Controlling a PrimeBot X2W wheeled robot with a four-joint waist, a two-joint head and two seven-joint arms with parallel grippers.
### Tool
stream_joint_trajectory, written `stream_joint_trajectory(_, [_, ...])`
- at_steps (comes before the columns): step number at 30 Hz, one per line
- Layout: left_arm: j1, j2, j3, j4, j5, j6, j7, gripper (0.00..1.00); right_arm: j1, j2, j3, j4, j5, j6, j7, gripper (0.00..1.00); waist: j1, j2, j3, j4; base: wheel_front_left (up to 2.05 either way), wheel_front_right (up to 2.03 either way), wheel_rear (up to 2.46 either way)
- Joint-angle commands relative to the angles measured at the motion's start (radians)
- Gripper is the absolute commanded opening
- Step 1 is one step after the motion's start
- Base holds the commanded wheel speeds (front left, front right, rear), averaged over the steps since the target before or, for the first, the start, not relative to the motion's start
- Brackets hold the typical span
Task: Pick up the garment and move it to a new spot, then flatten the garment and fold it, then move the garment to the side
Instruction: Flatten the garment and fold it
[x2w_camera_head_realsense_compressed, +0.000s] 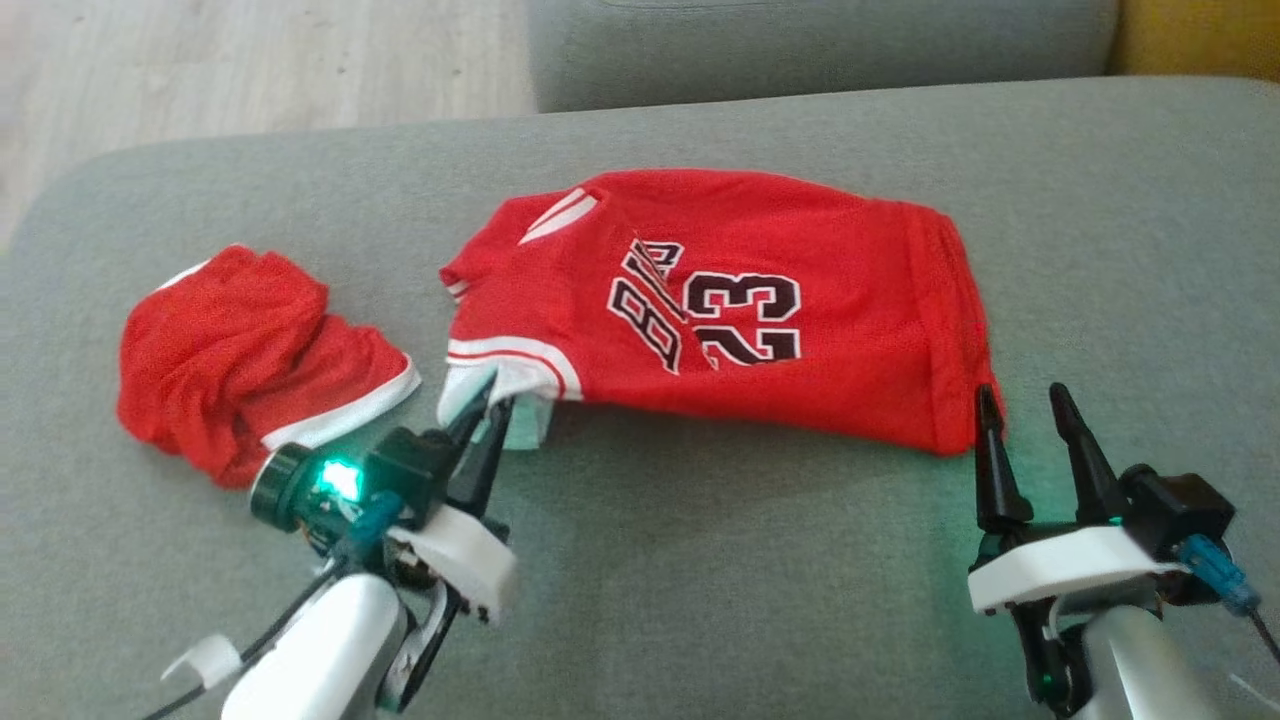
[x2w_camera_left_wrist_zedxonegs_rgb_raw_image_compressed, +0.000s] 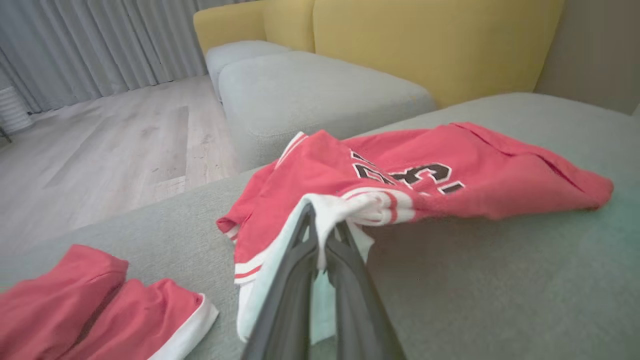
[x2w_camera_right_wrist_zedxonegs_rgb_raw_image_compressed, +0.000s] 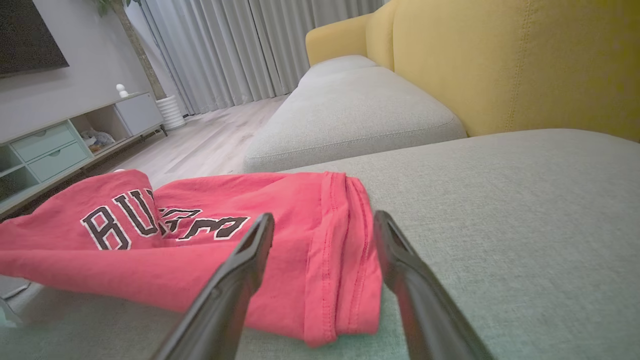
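While the cushion (x2w_camera_head_realsense_compressed: 700, 570) carries everything, the jersey (x2w_camera_head_realsense_compressed: 830, 350) lies mid-cushion, rumpled, partly doubled over, number up. Shorts (x2w_camera_head_realsense_compressed: 240, 350) bunched to the jersey's left, apart from it.

Step in hand, by my reading: securing both of the jersey's near corners, either for the lift to a new spot or for pulling it flat. Cannot tell which.

Left fingers (x2w_camera_head_realsense_compressed: 485, 430): clenched on the white-trimmed corner at the jersey's near left, with cloth pinched and raised a little.

Right fingers (x2w_camera_head_realsense_compressed: 992, 460): spread wide and grasping nothing, tips at the jersey's near right hem corner, one at the hem edge and the other just outside it. Contact unclear.

Next move calls for the right fingers to go forward and low so the hem sits between them, then close. Both layers should be caught before any pull outward.
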Motion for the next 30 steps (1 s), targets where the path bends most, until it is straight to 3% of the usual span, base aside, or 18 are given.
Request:
stream_joint_trajectory(1, [-0.033,0.053,0.013,-0.082,0.027,0.004,0.048,0.00,-0.012,-0.004,0.015,-0.029,0.003,-0.001,-0.009,1.00,0.0002,0.0000,-0.002,0.017,0.00,0.00,0.00])
stream_joint_trajectory(4, [-0.003,0.096,-0.039,-0.166,0.038,-0.021,0.163,0.00,-0.012,-0.004,0.016,-0.025,0.004,-0.001,-0.009,1.00,0.0002,0.0000,-0.001,0.026,0.00,0.00,0.00])
stream_joint_trajectory(8, [0.039,0.107,-0.098,-0.239,0.008,-0.062,0.285,0.00,-0.014,-0.004,0.020,-0.019,0.004,-0.001,-0.009,1.00,0.0002,0.0000,-0.005,0.028,0.00,0.00,0.00])
stream_joint_trajectory(9, [0.049,0.104,-0.112,-0.251,-0.006,-0.074,0.312,0.13,-0.016,-0.004,0.021,-0.016,0.005,-0.001,-0.009,1.00,0.0002,0.0000,-0.007,0.026,0.00,0.00,0.00])
stream_joint_trajectory(10, [0.057,0.100,-0.126,-0.263,-0.018,-0.088,0.330,0.67,-0.017,-0.004,0.022,-0.014,0.005,-0.001,-0.009,1.00,0.0002,0.0000,-0.008,0.025,0.00,0.00,0.00])
stream_joint_trajectory(11, [0.063,0.094,-0.133,-0.275,-0.033,-0.095,0.343,1.00,-0.018,-0.004,0.023,-0.013,0.004,-0.001,-0.009,1.00,0.0002,0.0000,-0.009,0.023,0.00,0.00,0.00])
stream_joint_trajectory(14, [0.068,0.071,-0.131,-0.308,-0.062,-0.098,0.341,1.00,-0.019,-0.004,0.025,-0.011,0.001,-0.001,-0.009,1.00,0.0002,0.0000,-0.011,0.018,0.00,0.00,0.00])
stream_joint_trajectory(17, [0.051,0.048,-0.093,-0.334,-0.060,-0.066,0.283,1.00,-0.021,-0.004,0.024,-0.011,-0.003,-0.001,-0.009,1.00,0.0002,0.0000,-0.010,0.012,0.00,0.00,0.00])
stream_joint_trajectory(23, [0.026,0.000,0.033,-0.333,-0.061,0.035,0.108,1.00,-0.024,-0.004,0.023,-0.012,-0.011,-0.001,-0.009,1.00,0.0002,0.0000,-0.006,0.003,0.00,0.00,0.00])
stream_joint_trajectory(28, [0.050,-0.023,0.154,-0.256,-0.065,0.134,-0.065,1.00,-0.022,-0.004,0.020,-0.013,-0.014,-0.001,-0.009,1.00,0.0002,0.0000,-0.006,-0.008,0.00,0.00,0.00])
stream_joint_trajectory(30, [0.063,-0.032,0.176,-0.235,-0.073,0.151,-0.098,1.00,-0.021,-0.004,0.019,-0.014,-0.015,-0.001,-0.009,1.00,0.0002,0.0000,-0.006,-0.010,0.00,0.00,0.00])
